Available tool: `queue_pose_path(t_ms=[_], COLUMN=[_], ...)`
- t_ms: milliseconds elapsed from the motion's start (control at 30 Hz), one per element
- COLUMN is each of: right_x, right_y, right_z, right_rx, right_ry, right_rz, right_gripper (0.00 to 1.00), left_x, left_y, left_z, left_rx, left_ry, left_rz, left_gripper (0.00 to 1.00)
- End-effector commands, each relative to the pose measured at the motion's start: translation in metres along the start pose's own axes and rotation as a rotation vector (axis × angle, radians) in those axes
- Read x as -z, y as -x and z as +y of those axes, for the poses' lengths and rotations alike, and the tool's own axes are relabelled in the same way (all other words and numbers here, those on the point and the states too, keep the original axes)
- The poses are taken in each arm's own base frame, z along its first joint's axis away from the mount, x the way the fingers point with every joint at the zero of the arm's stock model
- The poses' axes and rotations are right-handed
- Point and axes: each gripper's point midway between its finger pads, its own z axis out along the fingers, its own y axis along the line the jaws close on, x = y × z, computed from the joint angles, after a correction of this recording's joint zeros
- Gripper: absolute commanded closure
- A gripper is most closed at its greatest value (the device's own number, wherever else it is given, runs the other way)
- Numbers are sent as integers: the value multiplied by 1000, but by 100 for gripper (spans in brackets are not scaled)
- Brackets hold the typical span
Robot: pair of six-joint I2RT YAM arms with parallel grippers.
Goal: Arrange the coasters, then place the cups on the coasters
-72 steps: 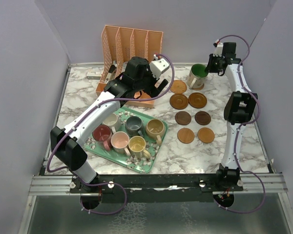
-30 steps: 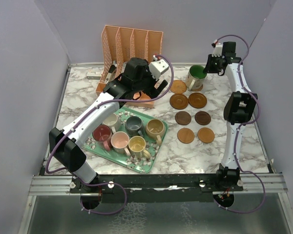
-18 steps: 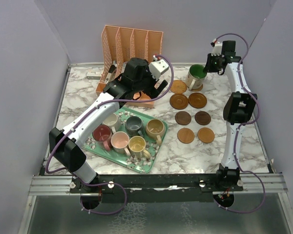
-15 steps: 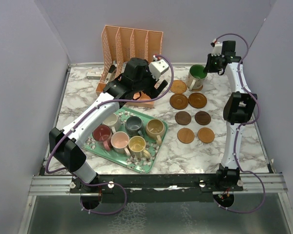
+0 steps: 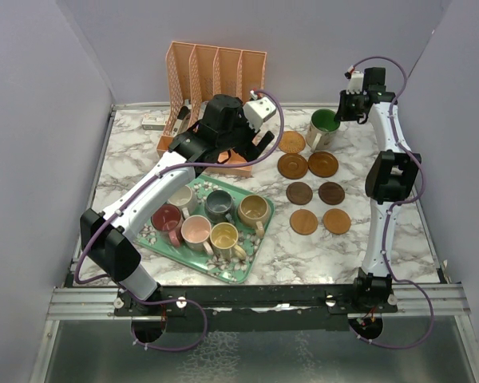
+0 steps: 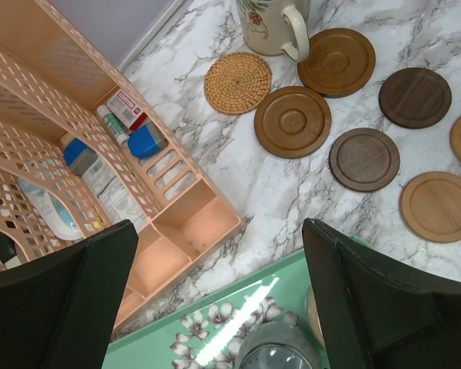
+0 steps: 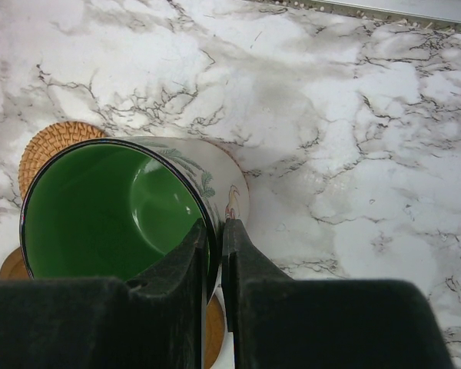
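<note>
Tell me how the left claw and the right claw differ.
The left claw is wide open and empty; the right claw is shut on the rim of the green-lined cup. The left claw hangs over the far edge of the floral tray; the right claw sits at the far end of the coasters. Both slant down toward the table.

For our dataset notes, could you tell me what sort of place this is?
Probably a robot lab test cell: a marble-patterned table walled by plain grey panels, two arms bolted to a rail at its near edge.
</note>
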Motion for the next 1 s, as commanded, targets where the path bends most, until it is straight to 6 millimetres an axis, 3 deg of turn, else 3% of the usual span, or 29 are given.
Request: queue_pose_path(t_ms=[0, 967], right_x=[50, 29], right_y=[70, 51], right_z=[9, 3], right_rx=[50, 14], right_ry=[-7, -11], right_rz=[-193, -149], right_gripper=[99, 96], left_x=[9, 9], left_y=[13, 13], left_z=[1, 2], left_rx=[-9, -13], left_ry=[-1, 3], left_rz=[-48, -49], left_gripper=[7, 7])
